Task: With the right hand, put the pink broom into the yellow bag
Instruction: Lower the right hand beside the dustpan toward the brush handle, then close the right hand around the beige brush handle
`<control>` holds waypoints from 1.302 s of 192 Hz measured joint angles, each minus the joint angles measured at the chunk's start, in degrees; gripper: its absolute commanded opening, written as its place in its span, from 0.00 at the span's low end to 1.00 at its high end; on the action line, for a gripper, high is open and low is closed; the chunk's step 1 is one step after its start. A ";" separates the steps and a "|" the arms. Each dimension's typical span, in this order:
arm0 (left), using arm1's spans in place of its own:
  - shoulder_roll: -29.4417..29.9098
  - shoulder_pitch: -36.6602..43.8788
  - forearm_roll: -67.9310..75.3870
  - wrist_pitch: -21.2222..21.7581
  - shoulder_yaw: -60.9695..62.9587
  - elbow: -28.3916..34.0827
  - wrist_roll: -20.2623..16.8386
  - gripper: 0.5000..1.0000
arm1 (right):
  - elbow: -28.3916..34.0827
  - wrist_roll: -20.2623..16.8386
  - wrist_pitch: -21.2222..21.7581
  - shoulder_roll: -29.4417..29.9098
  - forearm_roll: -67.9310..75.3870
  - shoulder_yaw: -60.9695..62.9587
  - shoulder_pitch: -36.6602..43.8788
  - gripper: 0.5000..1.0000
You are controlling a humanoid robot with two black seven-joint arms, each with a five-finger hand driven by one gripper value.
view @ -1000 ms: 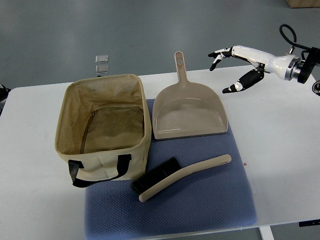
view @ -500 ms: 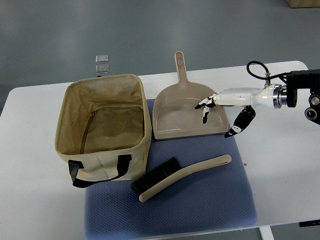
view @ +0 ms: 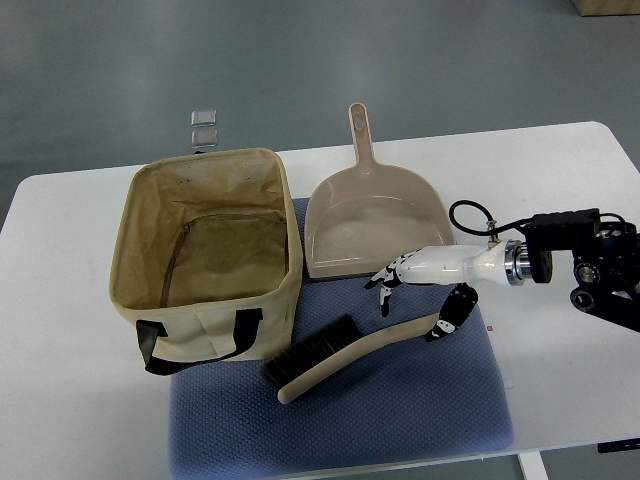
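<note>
The pink broom (view: 350,353) is seen lying flat on the blue mat (view: 400,410), its dark bristles towards 8 o'clock and its pale curved handle running up towards 2 o'clock. The right hand (view: 420,290) is reached in from 3 o'clock and is held over the handle's far end. Its fingers (view: 385,282) are spread and only loosely bent, pointing towards 9 o'clock, with the thumb (view: 447,318) lowered beside the handle tip; nothing is gripped. Whether the thumb is touching the handle cannot be told.

The yellow bag (view: 205,255) is stood open at 10 o'clock of the broom, its black strap (view: 195,340) hanging on the near wall. The bristles are found just beside the bag's near right corner. A beige dustpan (view: 375,220) is laid at 12 o'clock of the broom, partly on the mat, its handle pointing to 12 o'clock; its open lip is just behind the hand. The way from broom to bag is bordered only by the bag's own wall. Everything is carried by a white table (view: 560,190). Two small clear squares (view: 204,128) are seen on the floor beyond the table edge, at 12 o'clock of the bag.
</note>
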 measured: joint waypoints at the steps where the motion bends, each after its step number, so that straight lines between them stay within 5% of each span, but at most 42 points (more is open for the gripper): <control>1: 0.00 0.00 0.00 0.00 0.00 0.00 0.00 1.00 | 0.00 -0.05 -0.03 0.03 -0.02 0.00 -0.04 0.86; 91: 0.00 0.00 0.00 0.00 -0.02 0.00 0.00 1.00 | -0.41 -2.22 -2.90 0.79 -2.69 0.00 -2.15 0.82; 189: 0.00 0.00 0.00 0.00 0.00 0.00 0.00 1.00 | -0.38 -2.19 -5.13 0.96 -6.77 -0.11 -2.96 0.59; 216: 0.00 0.01 0.00 0.03 0.00 0.00 0.00 1.00 | -0.38 -2.10 -5.23 0.97 -7.07 -0.12 -3.19 0.43; 250: 0.00 0.02 0.00 0.03 0.01 0.00 0.00 1.00 | -0.38 -1.91 -5.15 1.11 -7.60 -0.12 -3.47 0.13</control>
